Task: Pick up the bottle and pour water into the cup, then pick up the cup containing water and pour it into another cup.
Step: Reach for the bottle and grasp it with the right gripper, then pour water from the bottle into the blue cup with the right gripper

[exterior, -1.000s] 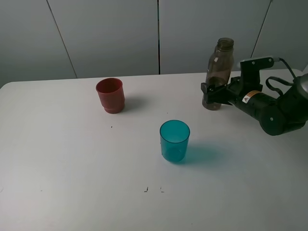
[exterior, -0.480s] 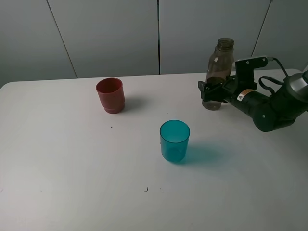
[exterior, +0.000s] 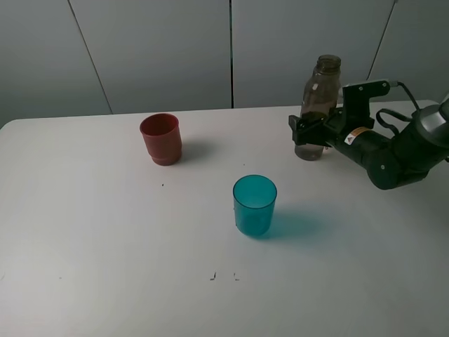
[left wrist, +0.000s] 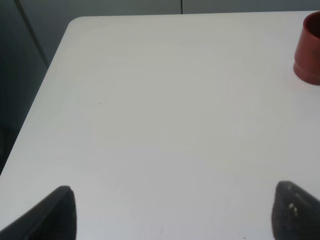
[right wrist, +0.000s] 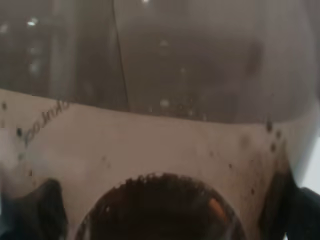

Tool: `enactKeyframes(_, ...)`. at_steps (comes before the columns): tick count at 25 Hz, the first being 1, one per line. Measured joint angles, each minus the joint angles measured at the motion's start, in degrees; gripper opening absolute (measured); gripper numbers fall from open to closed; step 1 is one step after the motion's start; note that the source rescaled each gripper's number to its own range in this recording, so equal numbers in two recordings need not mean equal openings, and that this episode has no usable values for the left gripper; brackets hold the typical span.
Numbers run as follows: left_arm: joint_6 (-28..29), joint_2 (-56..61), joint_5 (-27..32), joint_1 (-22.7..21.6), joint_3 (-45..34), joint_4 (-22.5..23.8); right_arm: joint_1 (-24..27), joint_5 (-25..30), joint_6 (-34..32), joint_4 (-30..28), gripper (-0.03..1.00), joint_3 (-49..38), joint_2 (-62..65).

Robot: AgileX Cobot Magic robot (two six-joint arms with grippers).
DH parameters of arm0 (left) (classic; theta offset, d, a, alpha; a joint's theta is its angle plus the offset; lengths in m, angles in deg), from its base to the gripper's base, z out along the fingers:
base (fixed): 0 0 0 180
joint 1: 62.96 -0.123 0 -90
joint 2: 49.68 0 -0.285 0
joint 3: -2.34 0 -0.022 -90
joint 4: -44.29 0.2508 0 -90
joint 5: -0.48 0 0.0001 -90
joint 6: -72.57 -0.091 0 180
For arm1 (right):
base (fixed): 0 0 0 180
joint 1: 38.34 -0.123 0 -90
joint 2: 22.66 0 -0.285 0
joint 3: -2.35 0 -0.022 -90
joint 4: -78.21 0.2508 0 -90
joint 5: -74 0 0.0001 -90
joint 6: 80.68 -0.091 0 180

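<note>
A white desk (exterior: 105, 246) stands before pale grey wall panels; the bottle (exterior: 319, 98) stands upright on it at the far right, uncapped, smoky and translucent, with a darker band low inside it; the right gripper (exterior: 309, 133) reaches in from the right at the bottle's lower body, its jaws spread wide with one on each side of the bottle; in the right wrist view the bottle (right wrist: 160, 75) fills nearly the whole picture and a dark fingertip (right wrist: 42, 207) shows at each lower corner; whether the pads touch the plastic cannot be told, and the bottle's base rests on the desk.

The teal cup (exterior: 255, 205) stands upright near the middle of the desk, nearer the camera than the bottle and well apart from it; the red-brown cup (exterior: 161, 139) stands upright further left and further back, apart from both.

The left gripper (left wrist: 175, 212) does not show in the high view; its own wrist view shows its two dark fingertips (left wrist: 57, 212) held wide apart over bare desk, holding nothing, with the red-brown cup at that picture's edge.
</note>
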Motion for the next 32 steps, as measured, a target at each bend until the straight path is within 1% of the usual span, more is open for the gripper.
enactKeyframes(15, 0.0, 0.0, 0.0, 0.0, 0.0, 0.0, 0.0, -0.01, -0.5, -0.67, 1.0, 2.6, -2.69)
enactKeyframes(16, 0.0, 0.0, 0.0, 0.0, 0.0, 0.0, 0.0, -0.01, -0.5, -0.67, 0.95, 2.6, -2.69)
enactKeyframes(17, 0.0, 0.0, 0.0, 0.0, 0.0, 0.0, 0.0, -0.11, -0.5, -0.67, 0.8, 2.6, -2.69)
enactKeyframes(18, 0.0, 0.0, 0.0, 0.0, 0.0, 0.0, 0.0, -0.11, -0.5, -0.77, 0.59, 2.6, -2.69)
enactKeyframes(19, 0.0, 0.0, 0.0, 0.0, 0.0, 0.0, 0.0, -0.11, -0.5, -0.77, 0.22, 2.6, -2.69)
enactKeyframes(20, 0.0, 0.0, 0.0, 0.0, 0.0, 0.0, 0.0, -0.2, -0.5, -0.81, 0.0, 2.6, -2.69)
enactKeyframes(21, 0.0, 0.0, 0.0, 0.0, 0.0, 0.0, 0.0, -0.23, -0.51, -0.81, 0.02, 2.71, -2.69)
enactKeyframes(32, 0.0, 0.0, 0.0, 0.0, 0.0, 0.0, 0.0, -0.23, -0.71, -1.01, 0.02, 2.71, -2.69)
